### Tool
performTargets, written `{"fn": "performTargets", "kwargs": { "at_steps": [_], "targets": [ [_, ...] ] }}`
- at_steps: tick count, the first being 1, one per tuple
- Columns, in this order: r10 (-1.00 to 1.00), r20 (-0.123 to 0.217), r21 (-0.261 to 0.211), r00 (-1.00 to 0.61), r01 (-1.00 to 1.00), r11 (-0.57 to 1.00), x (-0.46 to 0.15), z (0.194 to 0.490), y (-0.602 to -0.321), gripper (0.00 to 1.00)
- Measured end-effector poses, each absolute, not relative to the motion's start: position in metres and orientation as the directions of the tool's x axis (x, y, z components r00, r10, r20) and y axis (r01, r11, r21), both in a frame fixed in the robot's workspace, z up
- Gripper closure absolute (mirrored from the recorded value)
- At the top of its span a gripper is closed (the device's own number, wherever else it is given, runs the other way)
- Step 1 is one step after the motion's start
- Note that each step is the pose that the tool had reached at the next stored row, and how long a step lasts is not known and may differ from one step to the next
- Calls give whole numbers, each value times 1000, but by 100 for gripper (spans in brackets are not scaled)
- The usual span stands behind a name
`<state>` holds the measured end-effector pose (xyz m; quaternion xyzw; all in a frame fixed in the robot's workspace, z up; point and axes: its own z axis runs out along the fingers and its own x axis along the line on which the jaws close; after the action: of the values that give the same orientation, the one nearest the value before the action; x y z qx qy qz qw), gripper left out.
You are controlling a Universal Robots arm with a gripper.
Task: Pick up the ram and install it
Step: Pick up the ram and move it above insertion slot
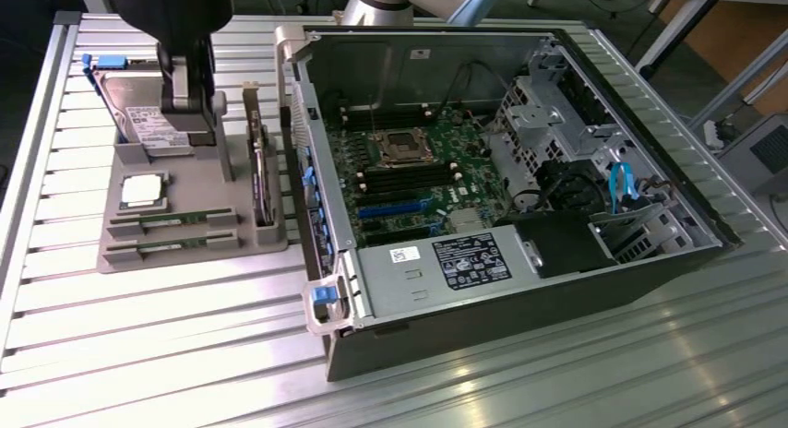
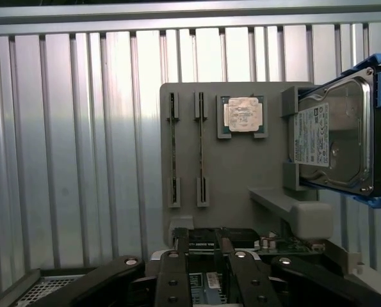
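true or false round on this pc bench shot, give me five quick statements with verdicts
1. Both ram sticks sit in slots on the grey holder. True.
2. The claw grips a ram stick. False: it is open and empty, above the holder.
3. The computer case lies with its side open. True.
4. The hard drive lies flat inside the case. False: it stands on edge in the holder, outside the case.
5. The processor chip rests on the holder beside the ram sticks. True.
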<state>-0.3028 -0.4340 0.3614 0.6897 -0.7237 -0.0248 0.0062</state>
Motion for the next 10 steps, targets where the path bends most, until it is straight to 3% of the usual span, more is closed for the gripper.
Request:
{"fn": "performTargets", "kwargs": {
  "at_steps": [10],
  "targets": [
    [-998, -25, 44, -49, -998, 47, -303, 357, -435, 70]
  ]
}}
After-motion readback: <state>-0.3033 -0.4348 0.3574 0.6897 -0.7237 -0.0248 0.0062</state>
